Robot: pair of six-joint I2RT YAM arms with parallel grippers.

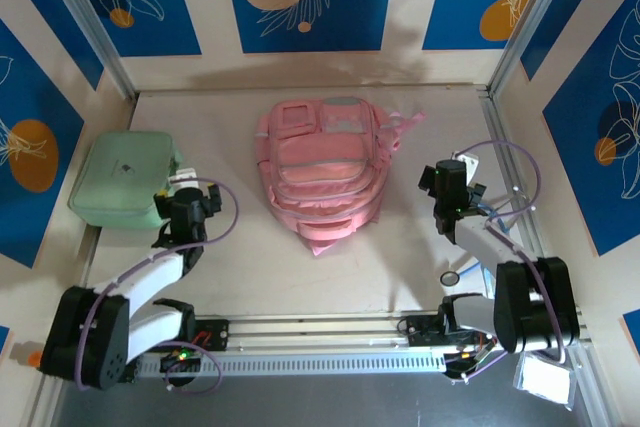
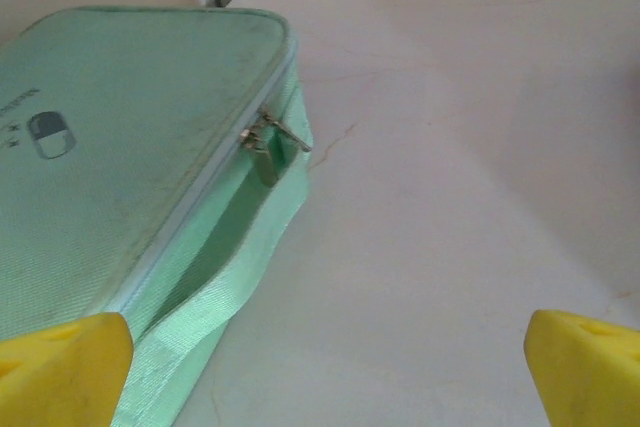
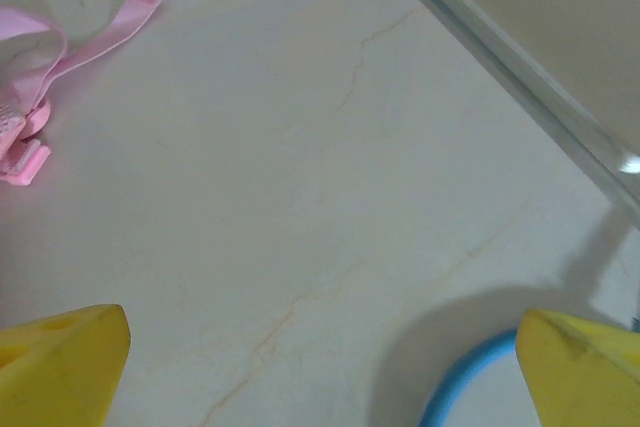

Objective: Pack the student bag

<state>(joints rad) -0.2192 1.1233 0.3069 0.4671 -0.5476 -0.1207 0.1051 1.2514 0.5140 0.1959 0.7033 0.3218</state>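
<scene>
The student bag [image 1: 320, 172], a soft pink backpack, lies flat at the middle of the table with its pockets facing up. One of its pink straps [image 3: 100, 32] trails at the top left of the right wrist view. My left gripper [image 1: 186, 199] hovers beside the right edge of a mint-green case [image 1: 122, 179]. It is open [image 2: 330, 367], its yellow fingertips [image 2: 60, 367] set wide apart over bare table and one side of the case [image 2: 110, 147]. My right gripper [image 1: 452, 182] is to the right of the bag, open [image 3: 320, 367] above bare table and holding nothing.
The case's zipper pull [image 2: 272, 137] sticks out at its corner, and its side handle strap bows out a little. A blue ring-shaped rim [image 3: 470, 382] lies by my right fingertip [image 3: 585, 367]. Metal frame rails [image 3: 520, 67] and patterned walls close in the table.
</scene>
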